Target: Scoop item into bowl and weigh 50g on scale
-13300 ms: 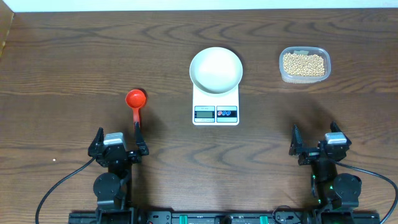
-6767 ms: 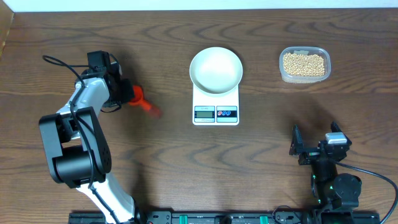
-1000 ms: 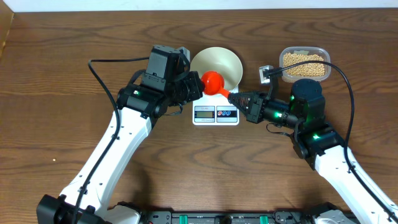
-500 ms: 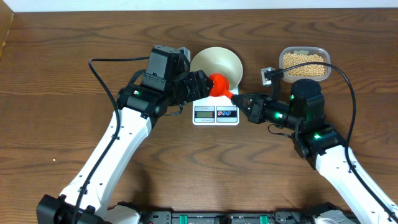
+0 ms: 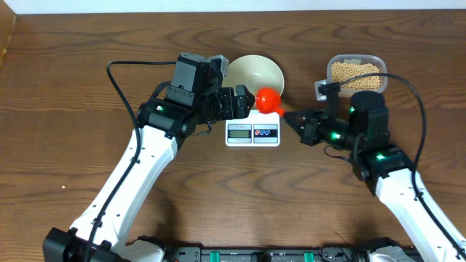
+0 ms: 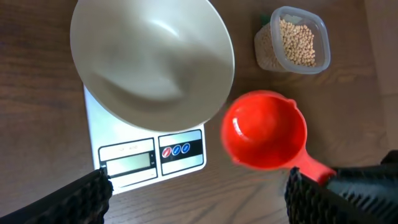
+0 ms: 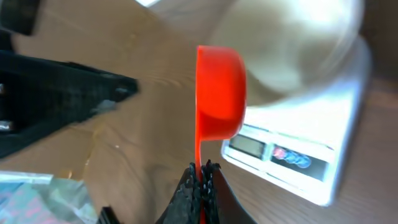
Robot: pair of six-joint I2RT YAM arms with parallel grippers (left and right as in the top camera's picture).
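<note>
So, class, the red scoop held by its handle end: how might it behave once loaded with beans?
The scoop looks like rigid plastic, so probably won't flex. The right gripper pinches only its thin handle end, so a loaded cup might twist or droop. Round beans could roll out if tilted.

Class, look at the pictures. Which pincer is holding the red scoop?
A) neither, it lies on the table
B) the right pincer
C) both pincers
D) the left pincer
B: the right pincer is shut on the handle of the red scoop, while the left pincer stands open.
</note>
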